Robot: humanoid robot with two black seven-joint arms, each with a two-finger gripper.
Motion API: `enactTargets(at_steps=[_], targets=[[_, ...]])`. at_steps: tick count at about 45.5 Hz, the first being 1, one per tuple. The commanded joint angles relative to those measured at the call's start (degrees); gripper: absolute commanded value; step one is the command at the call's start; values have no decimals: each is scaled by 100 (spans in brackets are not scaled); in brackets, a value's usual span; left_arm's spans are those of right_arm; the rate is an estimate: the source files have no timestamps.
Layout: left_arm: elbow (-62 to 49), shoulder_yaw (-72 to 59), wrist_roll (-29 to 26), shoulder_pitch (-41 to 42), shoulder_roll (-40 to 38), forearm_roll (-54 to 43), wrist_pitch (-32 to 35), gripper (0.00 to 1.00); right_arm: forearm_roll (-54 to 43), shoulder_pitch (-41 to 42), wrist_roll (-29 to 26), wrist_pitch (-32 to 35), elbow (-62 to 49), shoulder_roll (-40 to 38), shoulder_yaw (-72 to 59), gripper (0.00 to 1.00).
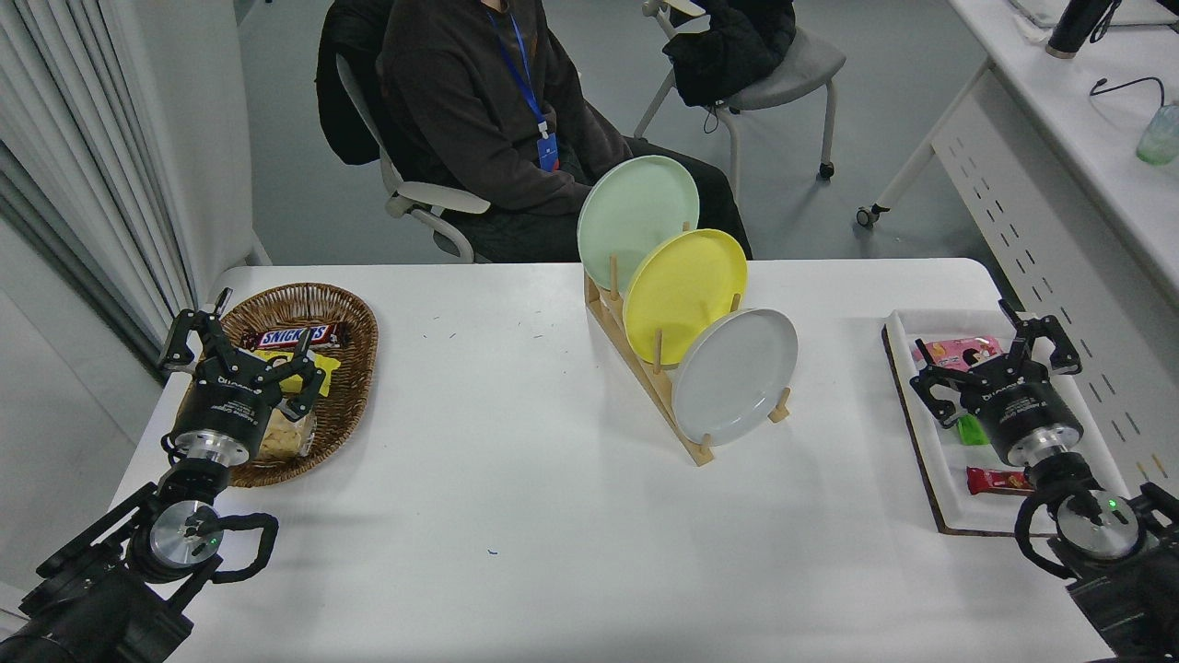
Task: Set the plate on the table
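Beyond the right gripper (997,354), the pink packet (958,351) lies half behind its fingers, and the green packet (971,429) just under its wrist shows only a sliver. The left gripper (241,343) covers much of the yellow packet (311,372) and the snack bag (281,436) in the wicker basket (355,368). On the rack (645,359), the yellow plate (686,281) overlaps the mint-green plate (636,210), and the plate (735,376) overlaps the yellow one. The seated person (479,110) is cut off at the top edge.
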Motion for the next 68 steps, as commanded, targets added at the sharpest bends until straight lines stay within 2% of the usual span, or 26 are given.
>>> enactTargets(at_steps=[1,8,21,39,49,57,68], targets=[[0,-4,6,0,0,0,0,98,8,153,-5,-33,45,-226,-415,99],[0,4,-3,0,0,0,0,98,-36,197,-49,-208,230,-411,-572,99],[0,-4,-3,0,0,0,0,98,-45,390,-57,-288,1161,-1175,-1767,99],[0,-4,6,0,0,0,0,98,-124,540,-57,-288,1241,-2204,-2427,99],[0,4,6,0,0,0,0,98,-826,1058,-57,-235,1223,-2521,-2568,99],[0,-5,-3,0,0,0,0,98,-1749,1594,-57,-182,1206,-2538,-3288,99],[0,4,6,0,0,0,0,98,-1864,2464,-57,-165,1258,-2433,-4659,99]])
